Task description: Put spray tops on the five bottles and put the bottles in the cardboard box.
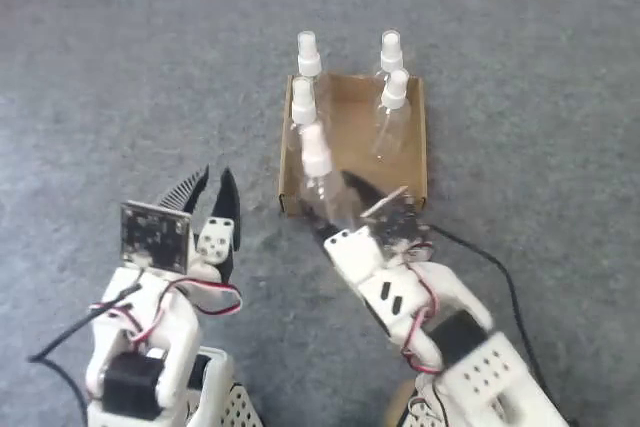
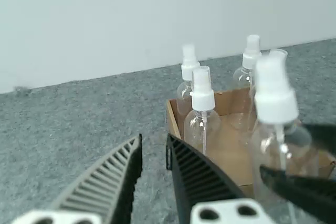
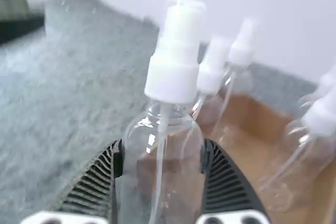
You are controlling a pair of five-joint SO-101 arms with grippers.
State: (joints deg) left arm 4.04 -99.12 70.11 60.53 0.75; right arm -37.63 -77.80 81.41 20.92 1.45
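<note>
My right gripper (image 1: 332, 203) (image 3: 161, 157) is shut on a clear bottle (image 1: 318, 175) (image 3: 164, 124) with a white spray top. It holds the bottle upright over the near left corner of the cardboard box (image 1: 352, 147). Two capped bottles (image 1: 302, 107) (image 1: 392, 99) stand inside the box. Two more capped bottles (image 1: 308, 55) (image 1: 390, 51) stand at its far edge; I cannot tell whether they are inside. My left gripper (image 1: 215, 179) (image 2: 154, 144) is open and holds nothing, on the carpet side to the left of the box.
Grey carpet (image 1: 120, 97) covers the table all around the box, with free room to the left and right. A black cable (image 1: 500, 267) runs beside the right arm. A pale wall (image 2: 105, 19) stands behind the table.
</note>
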